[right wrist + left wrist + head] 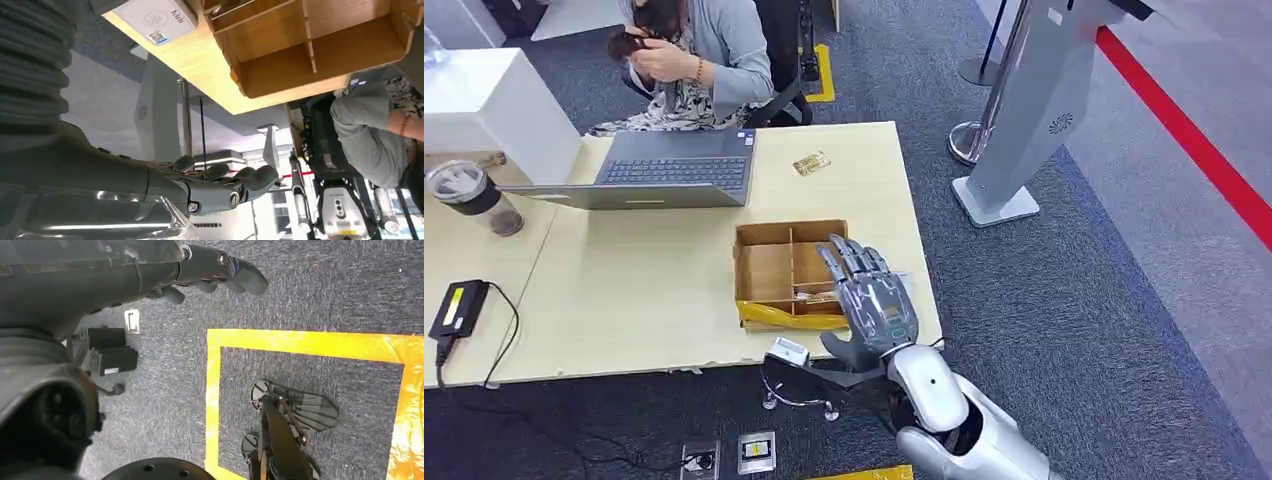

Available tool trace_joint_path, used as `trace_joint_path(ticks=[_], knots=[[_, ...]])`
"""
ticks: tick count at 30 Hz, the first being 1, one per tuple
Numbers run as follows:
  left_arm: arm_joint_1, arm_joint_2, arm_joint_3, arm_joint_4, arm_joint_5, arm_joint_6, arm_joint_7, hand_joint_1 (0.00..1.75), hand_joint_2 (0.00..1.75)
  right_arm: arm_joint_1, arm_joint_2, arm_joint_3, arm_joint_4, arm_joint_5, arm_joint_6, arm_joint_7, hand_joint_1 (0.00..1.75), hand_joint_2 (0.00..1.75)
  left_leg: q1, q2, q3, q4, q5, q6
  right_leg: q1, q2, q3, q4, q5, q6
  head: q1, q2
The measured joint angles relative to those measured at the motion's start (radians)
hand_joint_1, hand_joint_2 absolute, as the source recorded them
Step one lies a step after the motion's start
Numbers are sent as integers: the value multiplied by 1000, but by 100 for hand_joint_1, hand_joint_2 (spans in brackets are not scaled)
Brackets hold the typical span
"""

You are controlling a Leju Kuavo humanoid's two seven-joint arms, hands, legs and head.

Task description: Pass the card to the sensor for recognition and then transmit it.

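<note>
A small gold-patterned card (810, 162) lies on the light wooden table (654, 290), at the far side beside the laptop. My right hand (869, 300) hovers flat over the table's near right corner, fingers stretched and apart, nothing in it. It overlaps the right edge of a compartmented cardboard box (774, 262). In the right wrist view the fingers (235, 185) are spread and bare, and a white sensor pad (152, 20) with a small code sticker lies on the table beside the box (320, 50). My left hand (220, 267) hangs over the carpet, fingers loose, holding nothing.
A person (694, 55) sits behind an open laptop (674, 170). A steel tumbler (469, 195) and a black adapter (459, 305) are at the left. A yellow strip (789, 318) lies along the box's front. A grey kiosk (1024, 110) and a stanchion (969, 140) stand to the right.
</note>
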Motion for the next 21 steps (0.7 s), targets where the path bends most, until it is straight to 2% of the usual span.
trace_joint_path(ticks=[10, 13, 15, 21], knots=[[0, -1, 0, 0, -8, -8, 0, 0, 0, -35, 29, 16, 68, -21, 21, -9, 0, 175, 0, 0, 0, 0, 0, 0, 0, 0, 0, 0, 0, 0, 0, 0], [0, -1, 0, 0, -10, -5, 1, 0, 0, -41, 32, 16, 83, -48, 22, -20, 0, 175, 0, 0, 0, 0, 0, 0, 0, 0, 0, 0, 0, 0, 0, 0], [0, -1, 0, 0, -15, -5, 1, 0, 0, -46, 40, 17, 99, -109, 24, -44, 0, 175, 0, 0, 0, 0, 0, 0, 0, 0, 0, 0, 0, 0, 0, 0], [0, -2, 0, 0, -20, -2, 1, 0, 0, -50, 50, 24, 133, -142, 1, -48, 0, 175, 0, 0, 0, 0, 0, 0, 0, 0, 0, 0, 0, 0, 0, 0]])
